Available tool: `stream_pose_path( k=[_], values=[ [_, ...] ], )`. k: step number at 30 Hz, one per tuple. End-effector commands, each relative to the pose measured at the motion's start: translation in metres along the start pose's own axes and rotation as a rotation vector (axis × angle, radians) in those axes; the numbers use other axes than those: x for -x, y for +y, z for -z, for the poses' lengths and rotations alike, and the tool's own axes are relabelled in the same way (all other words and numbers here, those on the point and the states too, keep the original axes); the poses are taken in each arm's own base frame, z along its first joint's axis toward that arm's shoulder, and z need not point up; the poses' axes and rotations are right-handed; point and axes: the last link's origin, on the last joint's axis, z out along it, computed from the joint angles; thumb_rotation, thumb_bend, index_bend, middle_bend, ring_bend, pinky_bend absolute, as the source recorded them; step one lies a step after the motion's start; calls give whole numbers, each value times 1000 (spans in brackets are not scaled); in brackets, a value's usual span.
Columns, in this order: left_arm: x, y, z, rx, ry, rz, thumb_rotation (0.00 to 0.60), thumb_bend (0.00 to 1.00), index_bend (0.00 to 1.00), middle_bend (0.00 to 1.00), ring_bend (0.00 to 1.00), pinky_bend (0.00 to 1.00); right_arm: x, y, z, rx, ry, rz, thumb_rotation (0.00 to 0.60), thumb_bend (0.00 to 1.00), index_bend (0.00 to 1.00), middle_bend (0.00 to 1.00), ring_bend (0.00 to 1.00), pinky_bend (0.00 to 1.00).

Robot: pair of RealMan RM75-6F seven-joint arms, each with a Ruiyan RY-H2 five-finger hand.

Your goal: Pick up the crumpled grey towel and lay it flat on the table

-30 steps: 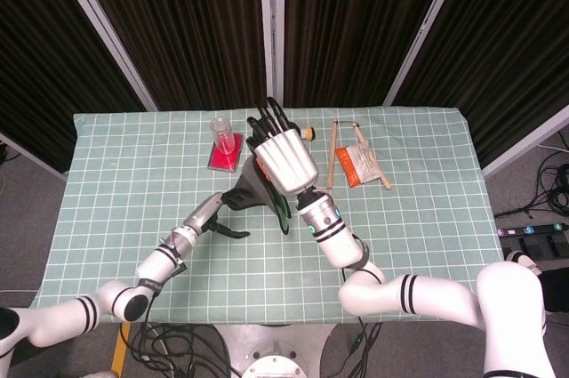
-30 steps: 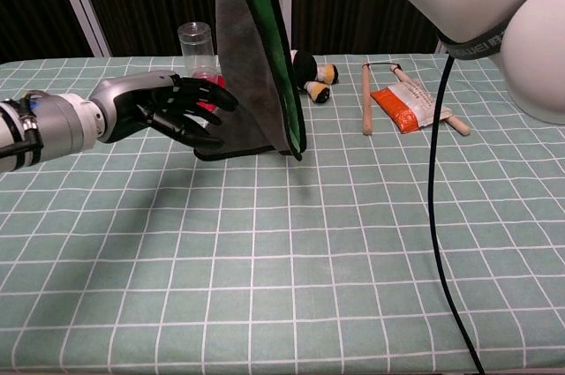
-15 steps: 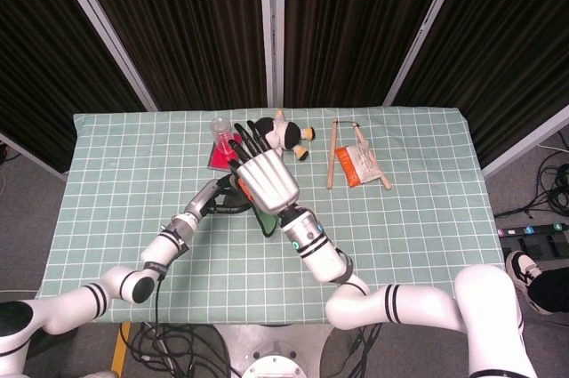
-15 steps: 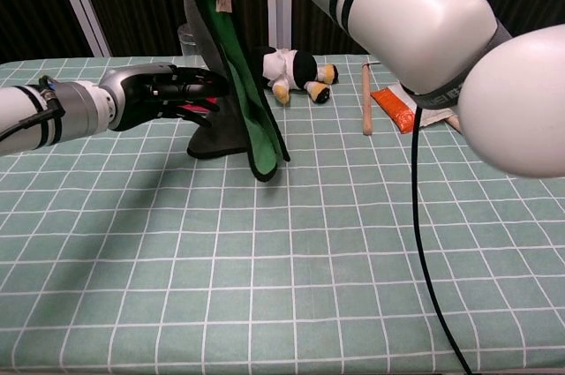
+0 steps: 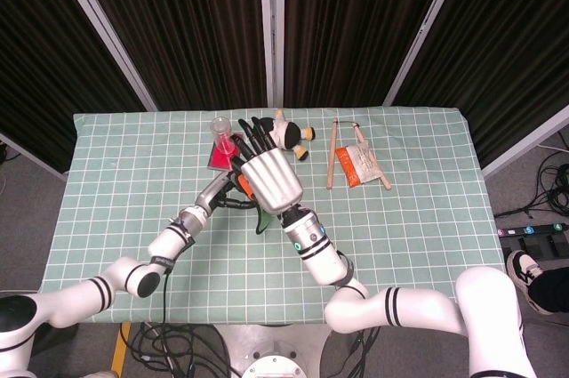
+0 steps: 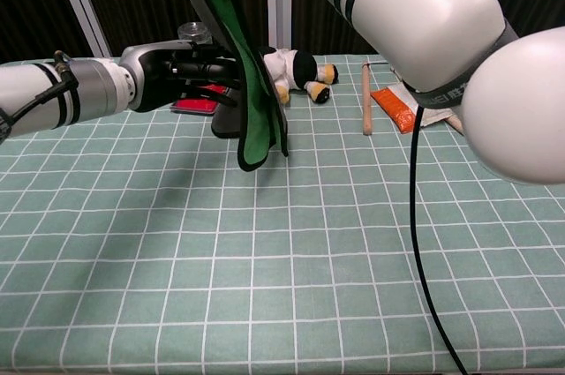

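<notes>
The grey towel [image 6: 259, 115], green on its inner face, hangs folded from my raised right hand [image 5: 268, 180], which grips its top. Its lower end is off the checked tablecloth. In the head view only a green tip of the towel [image 5: 264, 219] shows below the right hand. My left hand [image 6: 190, 71] reaches in from the left at mid-height, and its dark fingers pinch the towel's left edge. From above, the left hand [image 5: 224, 199] is partly hidden under the right hand.
A black-and-white plush toy [image 6: 296, 66] lies just behind the towel. A clear cup [image 5: 220, 132] stands on a red pad at the back left. An orange packet [image 6: 402, 106] and wooden sticks [image 6: 365, 97] lie at the back right.
The right hand still holds the towel up at about the same height. The left hand has risen and moved right, from beside the towel onto its edge.
</notes>
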Motion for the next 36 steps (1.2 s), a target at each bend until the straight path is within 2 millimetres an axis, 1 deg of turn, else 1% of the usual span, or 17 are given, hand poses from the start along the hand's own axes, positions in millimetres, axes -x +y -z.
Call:
stream_pose_path(
  k=[1, 3, 6, 8, 12, 18, 22, 26, 31, 36],
  values=[
    [2, -2, -1, -14, -37, -19, 518, 0, 247, 216, 187, 241, 0, 5, -1, 12, 4, 8, 600, 438, 620, 218, 0, 0],
    [-2, -12, 0, -51, -40, -45, 539, 0, 247, 216, 187, 241, 1, 8, -1, 22, 3, 15, 600, 439, 620, 217, 0, 0],
    [-12, -30, 5, -119, -37, -99, 544, 0, 247, 216, 187, 241, 5, 14, -2, 34, -13, 32, 600, 440, 620, 218, 0, 0],
    [-19, -40, 10, -151, -29, -143, 541, 0, 247, 216, 187, 241, 10, 15, -2, 36, -27, 46, 599, 440, 620, 217, 0, 0],
    [-28, -51, 22, -186, -17, -200, 524, 0, 247, 216, 187, 241, 20, 15, -5, 37, -50, 65, 600, 439, 619, 215, 0, 0],
    [-30, -49, 41, -192, -30, -252, 472, 0, 248, 216, 187, 242, 33, 9, -12, 38, -66, 85, 600, 439, 617, 212, 0, 0],
    [-25, -46, 51, -188, -51, -294, 467, 0, 248, 216, 187, 241, 37, 7, -17, 50, -66, 85, 600, 439, 616, 212, 0, 0],
    [-21, -43, 57, -187, -63, -305, 463, 0, 248, 216, 187, 241, 39, 7, -19, 59, -67, 84, 600, 438, 615, 211, 0, 0],
    [-17, -47, 53, -197, -46, -320, 462, 0, 249, 216, 187, 242, 39, 7, -21, 69, -61, 62, 600, 439, 610, 210, 0, 0],
    [-3, -52, 42, -216, -34, -327, 464, 0, 252, 216, 187, 245, 37, 6, -22, 70, -56, 54, 600, 441, 609, 210, 0, 0]
  ],
)
